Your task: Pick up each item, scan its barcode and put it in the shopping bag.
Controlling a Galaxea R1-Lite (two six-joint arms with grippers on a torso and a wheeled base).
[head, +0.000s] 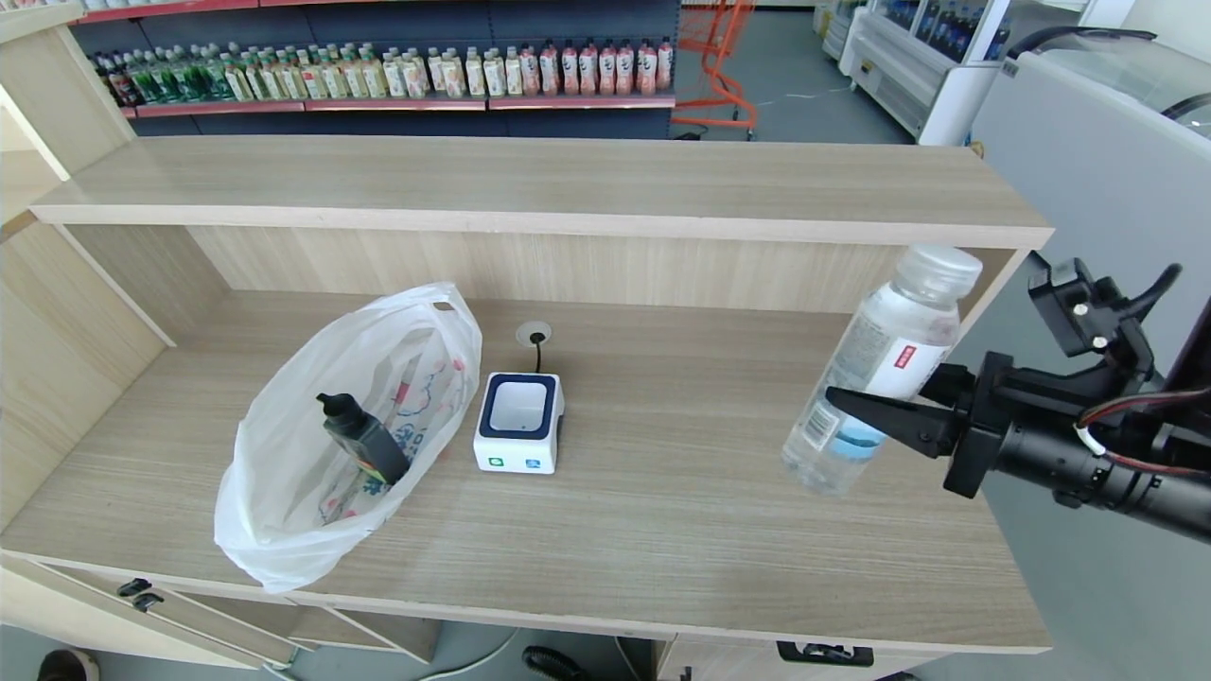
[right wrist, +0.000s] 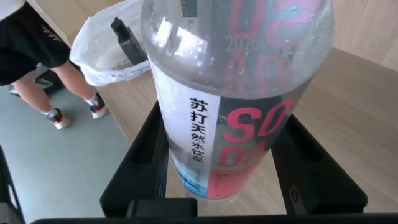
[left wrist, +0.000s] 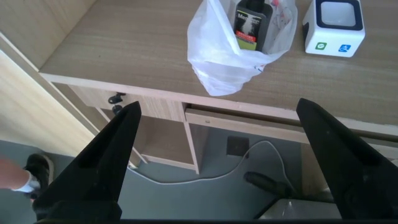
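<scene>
A clear water bottle (head: 875, 364) with a white cap and a white label hangs tilted above the counter's right end, and my right gripper (head: 875, 416) is shut on its lower half. The same water bottle (right wrist: 236, 93) stands between the black fingers (right wrist: 134, 165) in the right wrist view. A white shopping bag (head: 331, 435) lies open on the counter's left part with a dark bottle (head: 364, 440) inside. The white barcode scanner (head: 518, 421) sits just right of the bag. My left gripper (left wrist: 217, 162) is open, in front of the counter's front edge, with the shopping bag (left wrist: 236, 56) beyond it.
The wooden counter (head: 662, 492) has a raised back shelf (head: 539, 189) and a cable hole (head: 534, 333) behind the scanner. Drawers (left wrist: 249, 121) sit under the front edge. Shelves of drinks (head: 378, 76) line the aisle behind. A person's legs (right wrist: 56, 81) stand beside the counter.
</scene>
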